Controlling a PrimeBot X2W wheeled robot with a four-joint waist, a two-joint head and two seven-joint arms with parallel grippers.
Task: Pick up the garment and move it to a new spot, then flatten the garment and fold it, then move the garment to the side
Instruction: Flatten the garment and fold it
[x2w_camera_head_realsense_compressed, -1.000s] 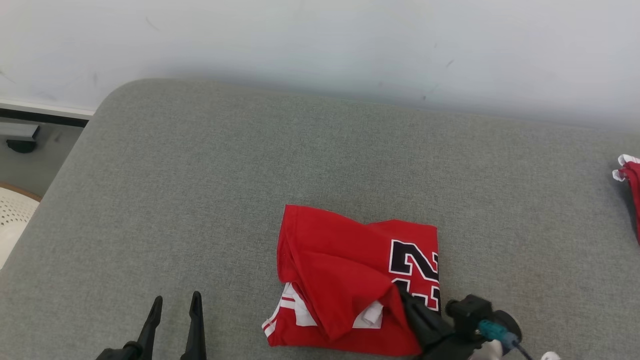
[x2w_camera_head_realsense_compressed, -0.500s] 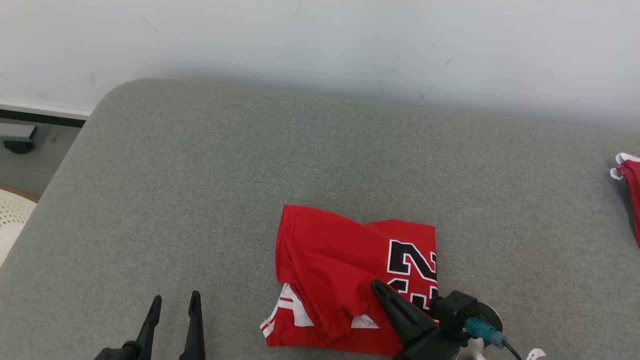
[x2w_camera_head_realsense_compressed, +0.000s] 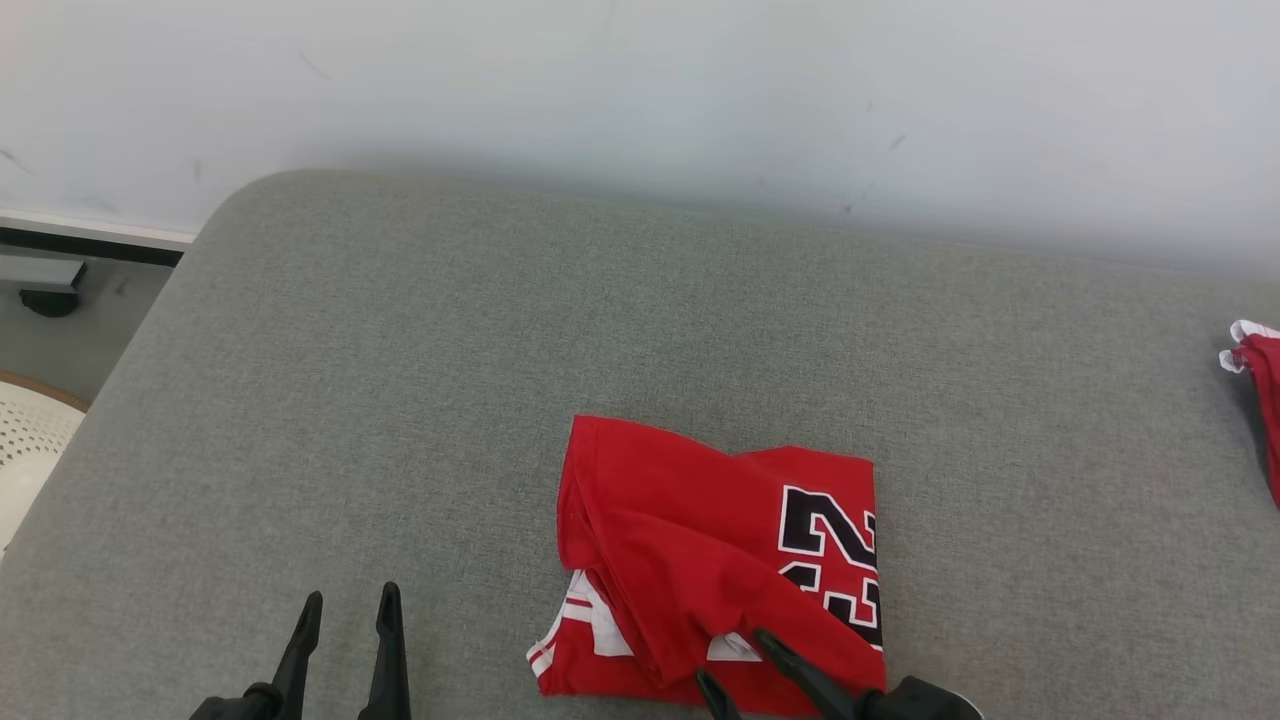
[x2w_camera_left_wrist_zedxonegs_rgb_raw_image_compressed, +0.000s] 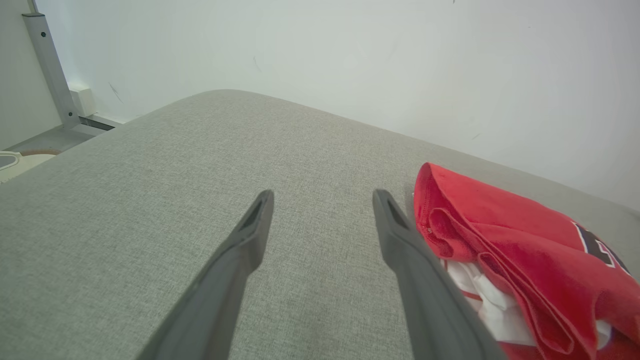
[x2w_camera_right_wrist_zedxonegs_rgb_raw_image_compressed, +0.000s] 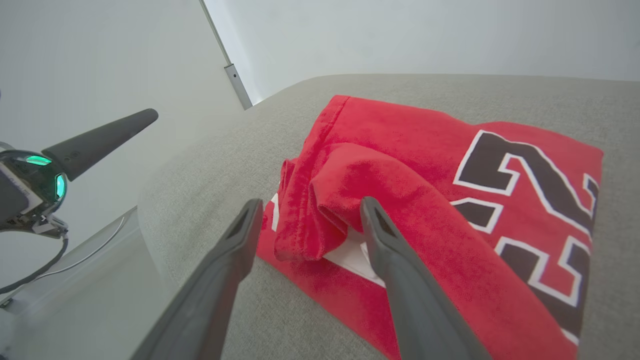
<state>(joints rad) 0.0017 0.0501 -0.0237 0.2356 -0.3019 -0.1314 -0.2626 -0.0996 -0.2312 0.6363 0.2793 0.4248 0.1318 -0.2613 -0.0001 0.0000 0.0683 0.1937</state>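
Right hand (x2w_camera_head_realsense_compressed: 748, 672), jaws apart, poised at near edge of folded red numbered jersey (x2w_camera_head_realsense_compressed: 690, 540), likely to grip it; left hand (x2w_camera_head_realsense_compressed: 350, 600) idle, jaws apart.

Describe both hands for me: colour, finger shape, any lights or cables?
The left hand and right hand each have two long dark grey fingers tapering to narrow tips, with a recessed slot inside each tip. The left hand's body shows green lights and a thin dark cable hanging below. The right hand has a black base.
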